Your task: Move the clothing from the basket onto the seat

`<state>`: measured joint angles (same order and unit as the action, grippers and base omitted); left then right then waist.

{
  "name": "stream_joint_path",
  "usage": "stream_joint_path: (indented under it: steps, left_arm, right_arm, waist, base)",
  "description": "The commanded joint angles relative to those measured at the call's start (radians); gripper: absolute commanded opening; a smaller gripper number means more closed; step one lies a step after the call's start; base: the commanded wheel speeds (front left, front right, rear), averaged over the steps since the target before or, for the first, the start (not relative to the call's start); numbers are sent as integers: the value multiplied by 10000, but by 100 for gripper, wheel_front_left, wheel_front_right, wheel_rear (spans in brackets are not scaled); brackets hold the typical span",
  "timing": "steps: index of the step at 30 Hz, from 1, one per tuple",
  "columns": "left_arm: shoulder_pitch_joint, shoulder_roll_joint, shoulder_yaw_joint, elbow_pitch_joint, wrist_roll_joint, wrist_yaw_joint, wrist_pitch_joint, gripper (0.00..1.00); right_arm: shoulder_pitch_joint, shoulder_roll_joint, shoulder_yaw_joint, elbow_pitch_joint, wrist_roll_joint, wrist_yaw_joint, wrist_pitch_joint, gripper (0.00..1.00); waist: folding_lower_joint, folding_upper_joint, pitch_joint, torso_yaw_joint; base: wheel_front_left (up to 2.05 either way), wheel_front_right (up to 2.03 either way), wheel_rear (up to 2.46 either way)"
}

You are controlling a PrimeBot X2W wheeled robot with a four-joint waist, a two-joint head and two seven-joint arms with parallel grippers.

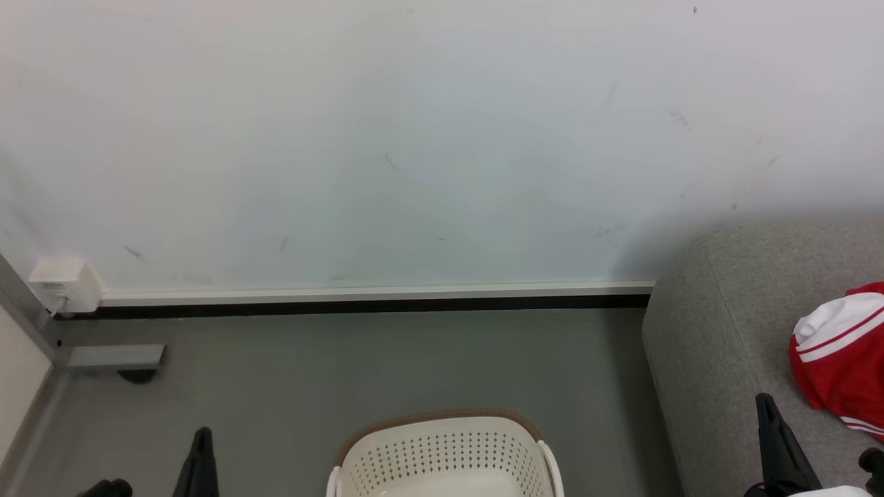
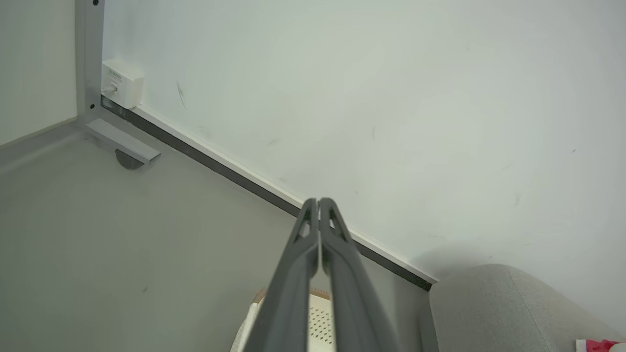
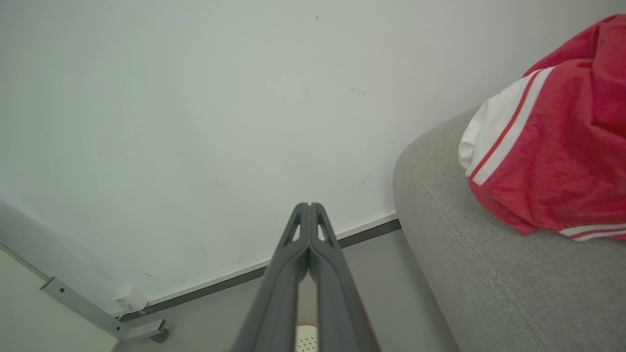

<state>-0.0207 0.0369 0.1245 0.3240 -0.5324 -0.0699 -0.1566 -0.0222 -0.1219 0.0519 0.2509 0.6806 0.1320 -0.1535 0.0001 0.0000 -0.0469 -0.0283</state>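
Observation:
Red clothing with white panels and stripes (image 1: pixel 842 359) lies bunched on the grey seat (image 1: pixel 718 345) at the right; the right wrist view shows the clothing (image 3: pixel 557 146) on the seat (image 3: pixel 489 274) too. The cream basket (image 1: pixel 445 459) stands on the floor at bottom centre; the part of its inside in view looks bare. My left gripper (image 1: pixel 202 436) is at the lower left, left of the basket, and in the left wrist view it (image 2: pixel 318 201) is shut with nothing in it. My right gripper (image 1: pixel 763 400) rises over the seat beside the clothing; it (image 3: pixel 309 205) is shut, holding nothing.
A white wall with a dark baseboard (image 1: pixel 359 304) runs behind the grey floor (image 1: pixel 387 366). A white socket box (image 1: pixel 63 284) and a grey metal frame foot (image 1: pixel 114 357) sit in the left corner.

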Motion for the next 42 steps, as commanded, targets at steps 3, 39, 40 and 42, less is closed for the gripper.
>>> stream_joint_path:
  steps: [3, 39, 40, 42]
  left_arm:
    - [-311, 94, 11, -207, -824, -65, 183, 0]
    - [-647, 133, -39, -481, -5446, -318, 1360, 0]
    - [-656, 133, -41, -488, -5543, -324, 1386, 0]
    - [-672, 135, -41, -500, -5756, -340, 1442, 0]
  right_arm:
    - [-368, 15, -186, -122, 697, -5, 179, 0]
    - [-685, 339, -883, -73, 4677, -11, 1341, 0]
    - [-691, 348, -900, -71, 4779, -11, 1372, 0]
    - [-700, 362, -934, -69, 4965, -12, 1433, 0]
  waist:
    - [0, 0, 17, 11]
    - [0, 0, 177, 107]
    - [0, 0, 182, 110]
    - [0, 0, 191, 115]
  base:
    - [0, 0, 0]
    - [0, 0, 0]
    - [0, 0, 0]
    - [0, 0, 0]
